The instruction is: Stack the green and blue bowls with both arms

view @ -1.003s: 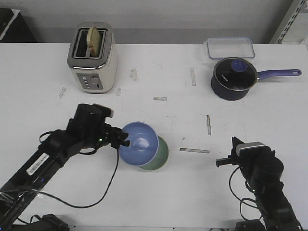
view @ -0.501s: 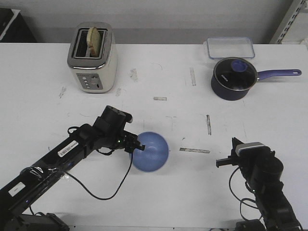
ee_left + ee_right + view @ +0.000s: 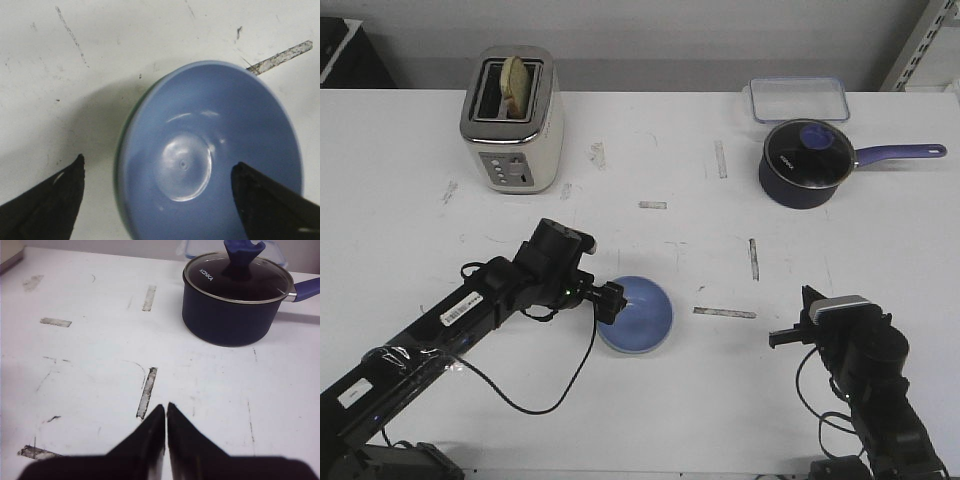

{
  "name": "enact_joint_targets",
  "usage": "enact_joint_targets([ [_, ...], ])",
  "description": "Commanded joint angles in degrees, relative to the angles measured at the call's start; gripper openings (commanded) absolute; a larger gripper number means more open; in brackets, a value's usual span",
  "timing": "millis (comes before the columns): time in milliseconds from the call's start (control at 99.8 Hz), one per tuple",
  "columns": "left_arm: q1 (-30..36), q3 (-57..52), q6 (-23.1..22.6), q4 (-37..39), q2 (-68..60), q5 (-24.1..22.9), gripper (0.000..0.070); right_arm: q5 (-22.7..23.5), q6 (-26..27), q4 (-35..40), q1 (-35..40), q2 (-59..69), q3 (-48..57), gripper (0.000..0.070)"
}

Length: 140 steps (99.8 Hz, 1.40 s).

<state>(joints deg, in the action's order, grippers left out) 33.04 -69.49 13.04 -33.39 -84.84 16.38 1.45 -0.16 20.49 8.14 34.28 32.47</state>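
Blue bowl [image 3: 638,315]: round, shallow, matte periwinkle, glossy spot at centre; nested in green bowl [image 3: 119,165], only thin rim sliver visible; mid-table [image 3: 650,420].
L gripper [image 3: 611,302]: black, pointed, fingers spread either side of bowl's left rim.
R gripper [image 3: 165,416]: tips pressed together, empty, well apart.

Bright, even overhead light on a white desk [image 3: 650,130]; soft shadows, mild blur up close.

In the left wrist view the blue bowl [image 3: 210,155] shows a pale sheen at its centre and throws a broad soft shadow on the desk beside the left tool [image 3: 155,200], whose fingertips [image 3: 45,205] are blurred. In the right wrist view the right tool [image 3: 166,412] is soft-edged, while the saucepan [image 3: 230,315] well beyond it is sharp, its glass lid glinting faintly. The front view is evenly exposed and crisp.
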Motion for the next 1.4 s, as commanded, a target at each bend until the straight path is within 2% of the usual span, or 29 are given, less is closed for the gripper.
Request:
enact_joint_targets([
  [0, 0.3, -2.7, 0.1, 0.4, -0.6, 0.0, 0.0570, 0.0, 0.4, -0.3, 0.0, 0.3, 0.5, 0.0000],
  [170, -1.0, -7.1, -0.3, -0.8, 0.2, 0.0, 0.0563, 0.0, 0.4, -0.3, 0.0, 0.3, 0.5, 0.0000],
  [231, -2.0, -8.9, -0.4, -1.2, 0.9, -0.1, 0.0535, 0.0, 0.4, -0.3, 0.0, 0.3, 0.5, 0.0000],
  [351, -4.8, -11.4, -1.2, -1.1, 2.9, -0.1, 0.0387, 0.0, 0.4, -0.5, 0.0, 0.3, 0.5, 0.0000],
  [451, -8.1, -11.9, -3.6, -0.7, 5.5, -0.5, 0.0218, 0.0, 0.4, -1.3, 0.0, 0.3, 0.6, 0.0000],
  [531, -11.2, -11.9, -5.0, -1.4, 7.7, -3.4, 0.0081, 0.0, 0.4, -1.7, 0.0, 0.3, 0.6, 0.0000],
  [612, -14.3, -11.9, -7.8, -3.0, 9.9, -6.5, 0.0000, 0.0, 0.4, -1.7, 0.0, 0.3, 0.6, 0.0000],
  [772, -20.7, -11.8, -15.0, -7.8, 13.7, -10.8, 0.0000, 0.0, 0.3, -1.7, 0.0, 0.3, 0.6, 0.0000],
  [972, -28.2, -10.5, -21.5, -14.1, 16.6, -11.0, 0.0000, 0.0, 0.4, -1.6, 0.0, 0.0, 0.6, 0.0000],
  [1113, -33.3, -5.2, -20.5, -10.2, 20.3, -10.9, 0.0000, -0.5, 0.4, -1.5, 0.0, -0.8, 0.6, 0.0000],
  [1243, -35.9, 3.6, -17.3, -3.3, 25.7, -11.2, 0.0000, -1.7, 0.4, -0.9, 0.0, -2.2, 0.6, 0.0000],
  [1393, -36.2, 16.6, -16.2, 6.3, 33.8, -15.4, 0.0000, -3.4, 0.4, 1.6, 0.0, -4.8, 0.6, 0.0000],
])
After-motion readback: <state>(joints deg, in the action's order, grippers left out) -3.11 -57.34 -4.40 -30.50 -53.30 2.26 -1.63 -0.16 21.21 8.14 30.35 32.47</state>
